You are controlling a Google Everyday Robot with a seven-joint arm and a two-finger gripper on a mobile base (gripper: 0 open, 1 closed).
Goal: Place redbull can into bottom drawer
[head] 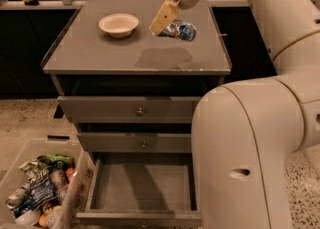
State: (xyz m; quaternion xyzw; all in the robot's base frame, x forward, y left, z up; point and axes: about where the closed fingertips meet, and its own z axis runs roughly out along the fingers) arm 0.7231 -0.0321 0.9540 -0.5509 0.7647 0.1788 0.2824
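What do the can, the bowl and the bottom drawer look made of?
The can is probably thin metal: glossy, with silver-blue glints. The bowl is matte off-white, paper or plastic; I cannot tell which. The bottom drawer is flat matte grey, maybe painted metal or laminate. The gripper is at the can's left end, over the cabinet top.

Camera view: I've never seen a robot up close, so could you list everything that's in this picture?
cabinet: one, grey, centre.
bowl: one, white, on the cabinet top.
redbull can: one, silver and blue, held in the gripper over the cabinet top, right of the bowl.
upper drawers: two, grey, stacked under the top.
bottom drawer: one, grey, pulled open.
bin: one, pale, floor, lower left.
snack wrappers: several, colourful, in the bin.
arm: one, white, right side.
gripper: one, tan, over the cabinet top, holding the can's left end.
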